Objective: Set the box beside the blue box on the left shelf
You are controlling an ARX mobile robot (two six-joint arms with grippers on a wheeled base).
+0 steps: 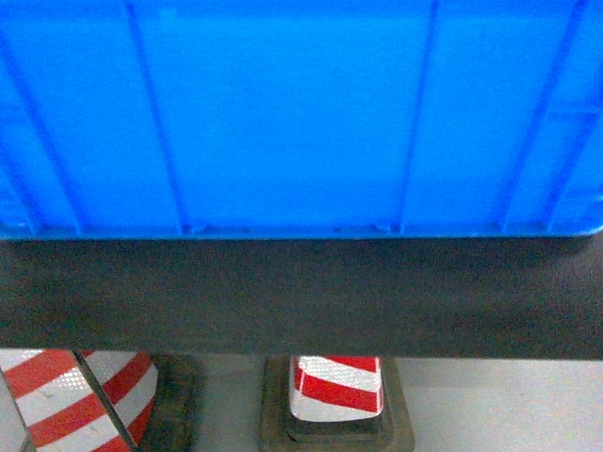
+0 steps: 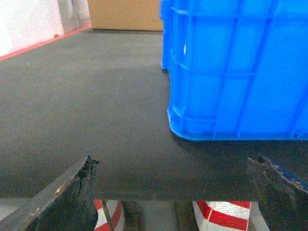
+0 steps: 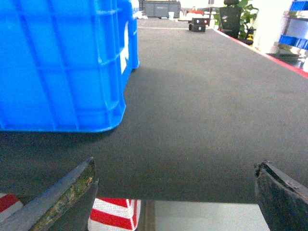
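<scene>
The box (image 1: 301, 113) sat upright on the dark tabletop (image 1: 301, 292), close to its near edge, and you saw its long ribbed side wall lying crosswise, filling the head view from left to right. Your left gripper (image 2: 173, 187) and right gripper (image 3: 175, 187) hung at that near edge, one off each front corner of the box, jaws wide apart and holding nothing. Below the edge, red-and-white striped cones (image 1: 337, 386) stood on the floor.
</scene>
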